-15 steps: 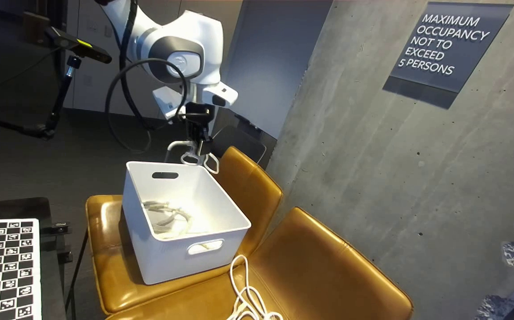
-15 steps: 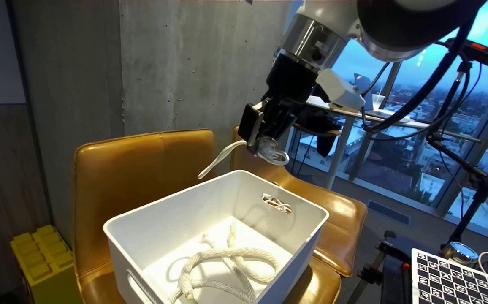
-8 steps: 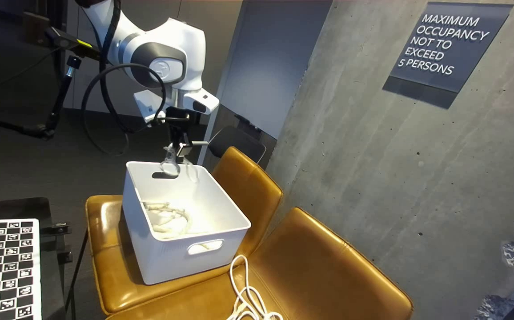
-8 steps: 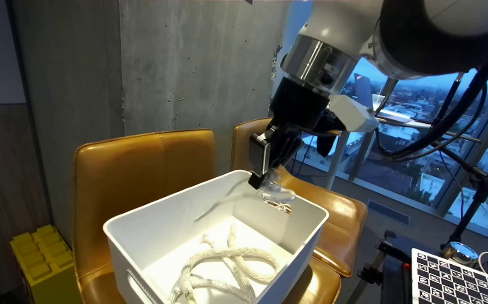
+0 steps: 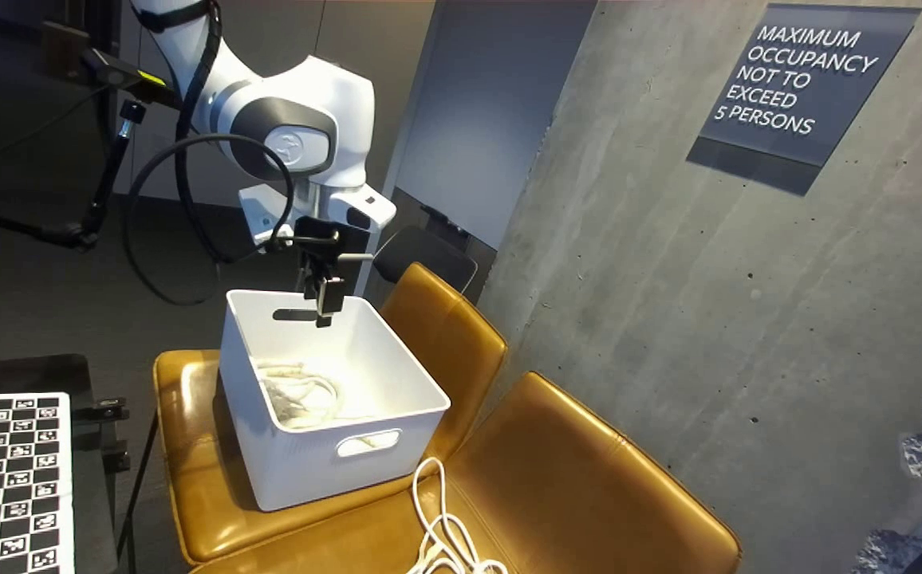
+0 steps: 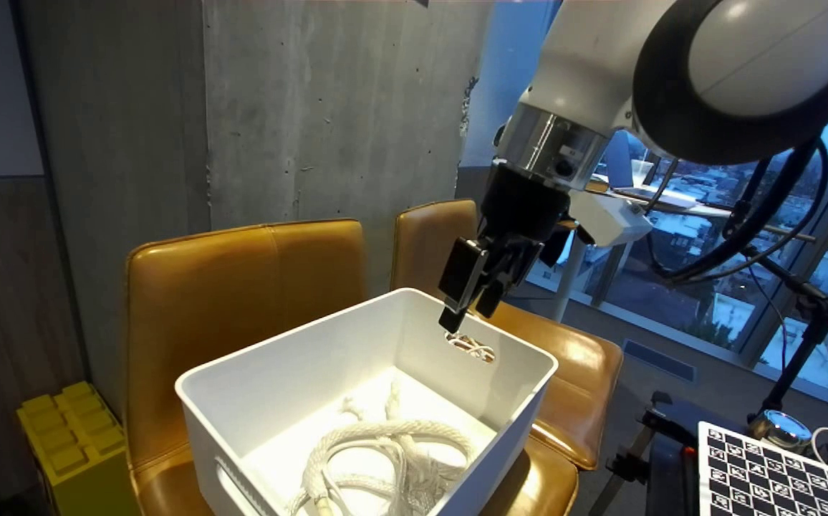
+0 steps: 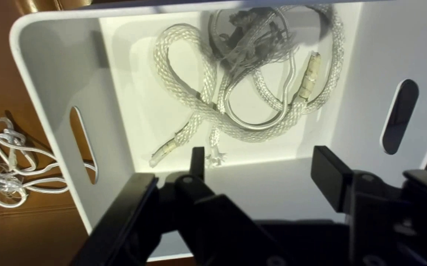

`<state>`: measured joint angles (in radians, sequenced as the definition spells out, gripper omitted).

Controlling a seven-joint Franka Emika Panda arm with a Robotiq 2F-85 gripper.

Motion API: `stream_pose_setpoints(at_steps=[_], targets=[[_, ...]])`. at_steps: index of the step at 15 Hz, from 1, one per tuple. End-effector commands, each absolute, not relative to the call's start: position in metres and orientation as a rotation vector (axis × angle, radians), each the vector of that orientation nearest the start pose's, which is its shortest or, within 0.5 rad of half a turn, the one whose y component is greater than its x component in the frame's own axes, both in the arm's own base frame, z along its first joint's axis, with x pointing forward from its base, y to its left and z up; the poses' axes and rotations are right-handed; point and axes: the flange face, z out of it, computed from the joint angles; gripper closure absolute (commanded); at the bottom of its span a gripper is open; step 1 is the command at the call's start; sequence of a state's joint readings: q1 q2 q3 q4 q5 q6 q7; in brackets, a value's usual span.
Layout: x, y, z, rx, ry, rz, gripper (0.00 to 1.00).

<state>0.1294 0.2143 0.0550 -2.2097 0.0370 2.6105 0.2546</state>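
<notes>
My gripper (image 7: 260, 166) stands open with nothing between its fingers in the wrist view. It hangs above the inside of a white bin (image 6: 417, 344), near the wall with a handle slot, and in an exterior view the fingertips (image 5: 323, 320) appear in front of that wall. On the bin floor lies a thick braided white rope (image 7: 246, 135) in loops, with taped ends. A thinner white cord (image 7: 292, 70) rests over it, its frayed tangle (image 7: 254, 46) in shadow at the top of the wrist view. The fingers touch neither.
The bin sits on a tan chair (image 5: 190, 462). Another white cord (image 5: 445, 542) lies loosely coiled on the neighbouring chair (image 5: 589, 470). A black-and-white marker board (image 6: 779, 466) is at the side. A camera on a stand (image 5: 142, 84) and a concrete wall (image 5: 628, 263) are nearby.
The jaws have opened and the pale cord that hung from them has dropped into the bin onto the rope. My gripper has come lower, over the bin.
</notes>
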Motion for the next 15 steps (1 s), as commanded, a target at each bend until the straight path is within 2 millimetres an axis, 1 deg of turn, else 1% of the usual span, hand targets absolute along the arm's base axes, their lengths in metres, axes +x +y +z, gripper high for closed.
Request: stream_pose_setpoints(at_steps=[1,5,7,9,11,12,15], targets=[[0.582,0.036,0.294,-3.078,0.234,-0.283,0.0],[0.611,-0.047,0.289,-3.068,0.358,-0.309,0.0],[0.626,-0.082,0.282,-3.054,0.407,-0.327,0.0],[0.643,-0.113,0.273,-3.027,0.454,-0.335,0.0],[0.66,-0.138,0.262,-3.002,0.498,-0.336,0.0],[0.668,-0.149,0.253,-2.993,0.518,-0.332,0.0],[0.69,-0.173,0.224,-2.992,0.562,-0.297,0.0]])
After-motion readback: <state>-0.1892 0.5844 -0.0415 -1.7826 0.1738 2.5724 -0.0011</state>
